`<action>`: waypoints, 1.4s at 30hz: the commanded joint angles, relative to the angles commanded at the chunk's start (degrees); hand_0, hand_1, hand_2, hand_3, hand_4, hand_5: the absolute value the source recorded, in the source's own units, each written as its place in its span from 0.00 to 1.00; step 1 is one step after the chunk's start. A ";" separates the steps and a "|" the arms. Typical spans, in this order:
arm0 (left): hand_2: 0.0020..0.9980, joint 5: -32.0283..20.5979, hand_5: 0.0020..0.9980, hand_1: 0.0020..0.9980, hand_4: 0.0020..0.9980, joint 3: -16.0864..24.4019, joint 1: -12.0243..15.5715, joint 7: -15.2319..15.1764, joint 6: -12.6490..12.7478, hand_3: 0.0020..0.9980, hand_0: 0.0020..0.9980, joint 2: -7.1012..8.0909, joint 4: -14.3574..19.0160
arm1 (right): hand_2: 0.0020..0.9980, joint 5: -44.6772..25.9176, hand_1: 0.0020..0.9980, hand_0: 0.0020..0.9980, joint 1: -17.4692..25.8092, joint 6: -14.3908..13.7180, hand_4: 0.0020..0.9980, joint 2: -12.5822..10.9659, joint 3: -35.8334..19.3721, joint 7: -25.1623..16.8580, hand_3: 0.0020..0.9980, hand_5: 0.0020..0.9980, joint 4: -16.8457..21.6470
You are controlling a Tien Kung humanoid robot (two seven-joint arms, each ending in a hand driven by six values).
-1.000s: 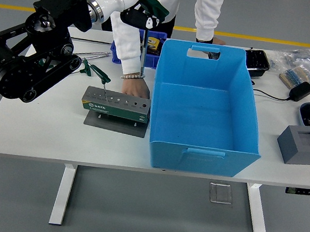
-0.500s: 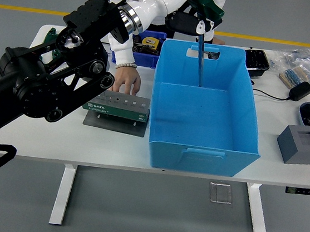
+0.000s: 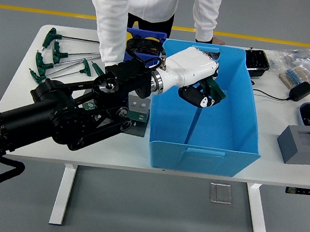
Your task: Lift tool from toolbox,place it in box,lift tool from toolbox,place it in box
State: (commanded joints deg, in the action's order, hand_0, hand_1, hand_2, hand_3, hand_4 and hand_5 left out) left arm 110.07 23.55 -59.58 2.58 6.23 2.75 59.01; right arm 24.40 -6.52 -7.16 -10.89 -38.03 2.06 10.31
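My left hand (image 3: 201, 94) reaches over the near left wall of the big blue box (image 3: 204, 152) and is shut on a green T-handle tool (image 3: 215, 92). The tool's thin shaft (image 3: 194, 123) hangs down inside the box, its tip near the floor. The green tool holder (image 3: 139, 109) stands on the table left of the box, mostly hidden behind my black forearm. My right arm is out of view.
Several green T-handle wrenches (image 3: 55, 60) lie at the table's far left. A person in white sleeves (image 3: 112, 21) stands at the far side, the hands hidden. A small blue bin (image 3: 139, 36), a grey block (image 3: 302, 144) and cables (image 3: 294, 76) sit behind and to the right of the box.
My left hand carried the tool from above the holder to the right over the box, then lowered it inside. The person's hand on the holder is now hidden behind my arm.
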 joint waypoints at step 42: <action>0.85 2.78 0.70 0.73 0.94 12.80 -2.88 -2.78 -3.44 0.74 0.69 -0.90 -3.86 | 0.68 2.77 0.55 0.62 -0.07 -0.66 1.00 -0.40 -2.25 0.16 0.77 0.94 0.00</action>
State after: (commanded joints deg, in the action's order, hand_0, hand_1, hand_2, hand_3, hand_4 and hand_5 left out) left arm 112.85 36.35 -62.46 -0.20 2.79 1.85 55.15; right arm 27.17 -6.59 -7.82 -11.29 -40.28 2.22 10.31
